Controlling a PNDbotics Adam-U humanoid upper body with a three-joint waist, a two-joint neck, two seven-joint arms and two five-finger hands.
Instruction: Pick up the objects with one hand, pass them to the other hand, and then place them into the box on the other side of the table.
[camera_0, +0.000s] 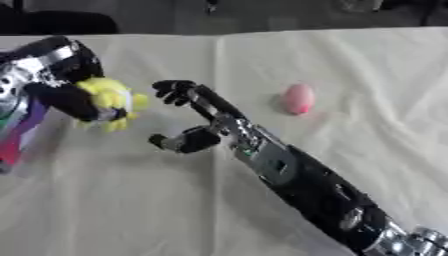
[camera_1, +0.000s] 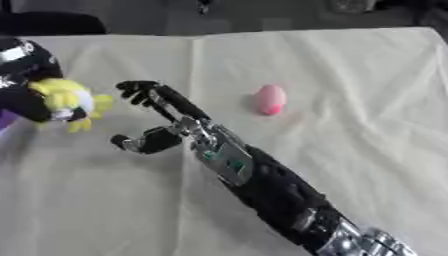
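Observation:
A yellow and white soft toy (camera_0: 112, 102) hangs above the cloth at the left, with my left hand (camera_0: 66, 100) shut on it. My right hand (camera_0: 194, 112) reaches in from the lower right and stands open just right of the toy, fingers spread toward it with a small gap between. A pink egg-shaped object (camera_0: 298, 98) lies on the table (camera_0: 350, 65) to the right of my right forearm, untouched. Only the edge of a box shows in either view.
A colourful purple, green and red box (camera_0: 22, 131) sits at the left edge under my left arm. A crease runs down the white cloth near the middle. The table's far edge meets a dark floor at the top.

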